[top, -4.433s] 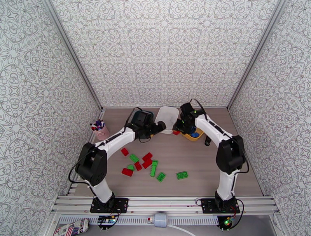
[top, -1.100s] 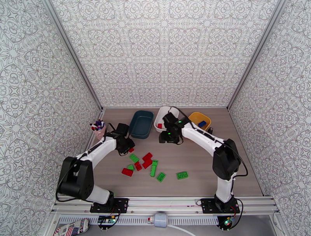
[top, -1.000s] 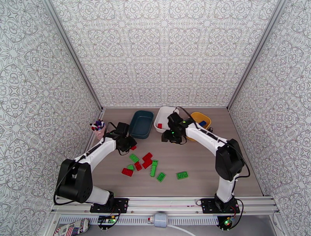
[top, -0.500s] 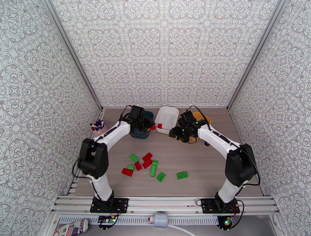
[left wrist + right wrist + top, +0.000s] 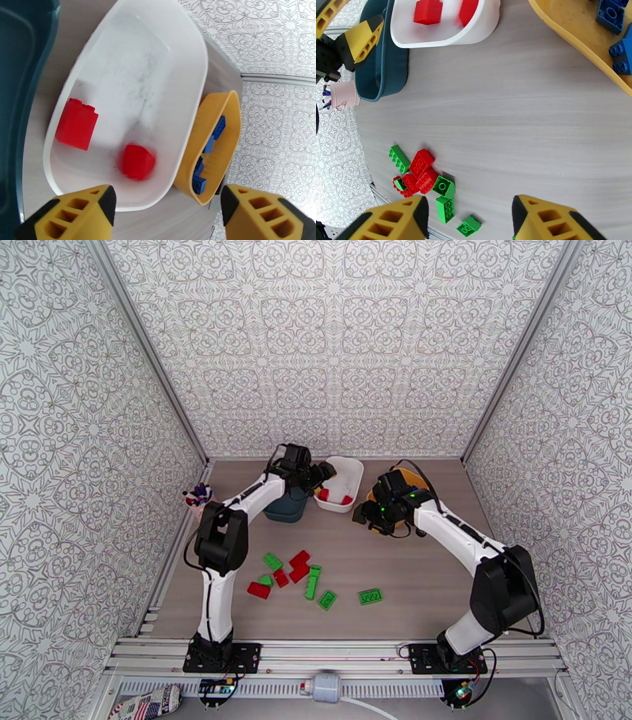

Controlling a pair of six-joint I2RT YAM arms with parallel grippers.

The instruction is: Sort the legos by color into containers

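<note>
Left tool wide over white tray, right tool wide and empty; blurred red lego may bounce out.

Glossy plastic legos, smooth white tray, seemingly wood-grain table

1. Red brick, near end of white tray: blurred, studs unreadable.
2. Teal tray: cut by the left edge in the left wrist view; from above, partly under left arm.
3. Yellow tray: cut by the top and right edges in the right wrist view.
4. Pink cup: contents too small to name.
</note>
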